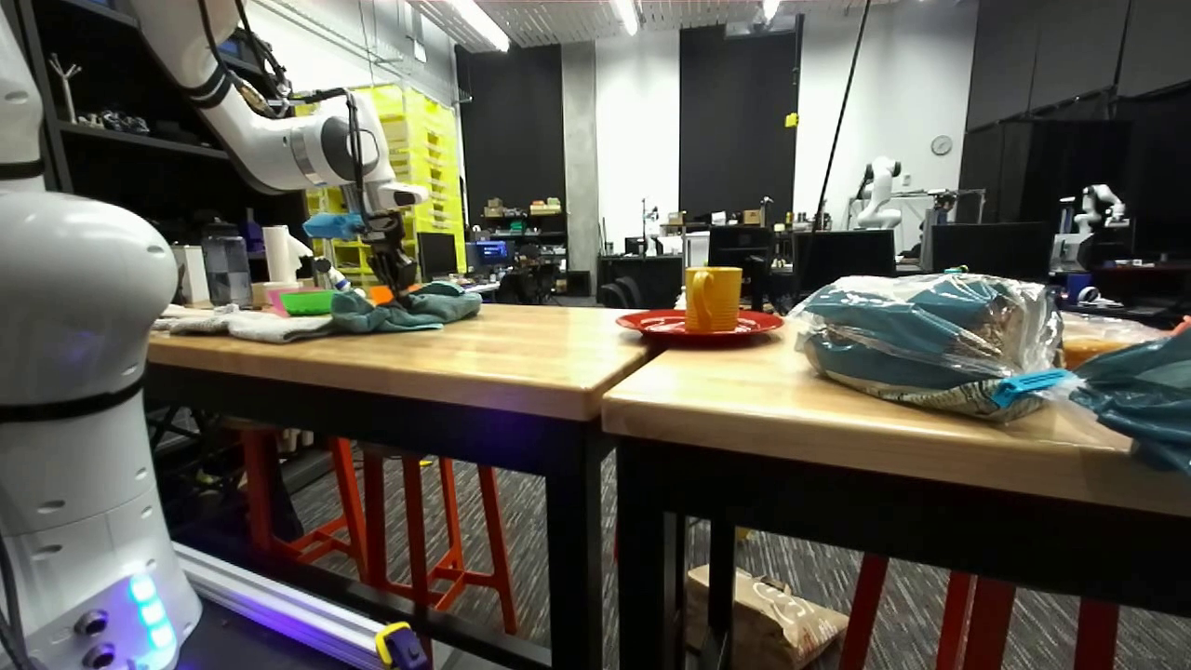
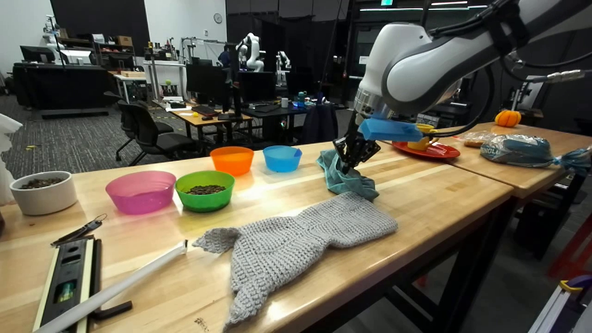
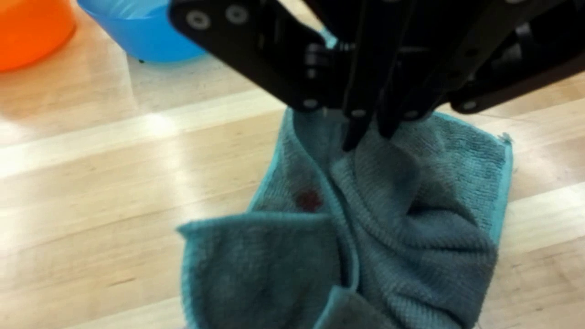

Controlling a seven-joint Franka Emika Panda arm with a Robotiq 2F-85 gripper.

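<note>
- Two slim black fingers (image 3: pixel 354 136) of the black metal gripper (image 3: pixel 369 137) are nearly together, and it looks like they're clamped on a fold of the crumpled teal cloth towel with brighter edging (image 3: pixel 434 274). How deep the bite goes, can't really tell.
- Towel sits bunched on the pale wooden tabletop (image 2: pixel 416 194), with a dark reddish spot (image 3: pixel 309 200) showing on it.
- Since it's limp and layered, the pinch probably has only a bit of it. Whoever's driving should hold a firm squeeze, go slow, and let loose flaps settle before any turn.
- Grey chunky-knit cloth (image 2: pixel 314 226) lies right by the towel's end in an exterior view; can't say for sure whether they touch. Straight up probably beats dragging low there, because the knit could snag.
- Translucent blue plastic bowl (image 2: pixel 282 159) and bright orange bowl (image 2: pixel 231 161) are near, but apart from the towel. Sideways swings that way risk a knock.
- Round red plate (image 1: pixel 758 323) with a yellow ribbed mug (image 1: pixel 724 302) on it stands farther off, well apart from the towel, so not much of a worry, but worth a glance before any big swing.
</note>
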